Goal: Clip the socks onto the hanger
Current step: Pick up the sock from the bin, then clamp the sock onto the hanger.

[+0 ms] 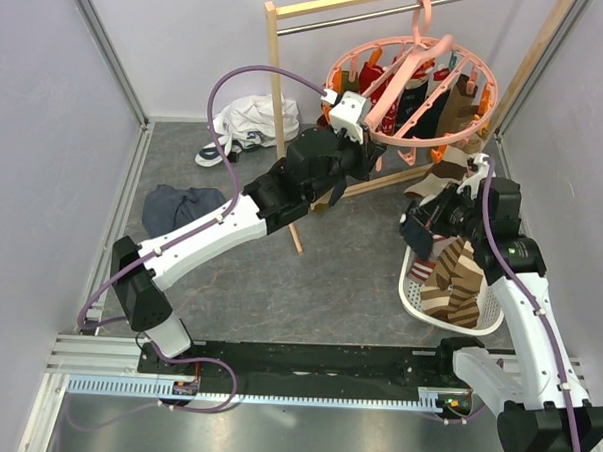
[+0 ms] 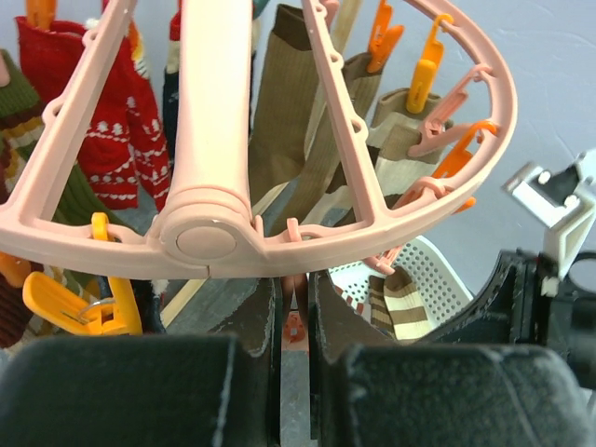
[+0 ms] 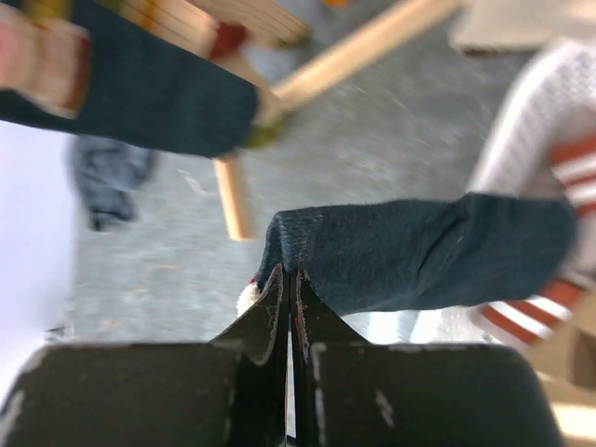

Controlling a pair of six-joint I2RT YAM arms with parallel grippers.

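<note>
The right gripper (image 3: pixel 291 279) has its fingers pressed together on the cuff of a navy sock (image 3: pixel 419 251), by the white basket (image 1: pixel 416 294). The left gripper (image 2: pixel 294 312), almost closed, pinches a pink clip (image 2: pixel 294 328) beneath the round pink hanger (image 2: pixel 207 237), which hangs from the rail (image 1: pixel 340 23).
</note>
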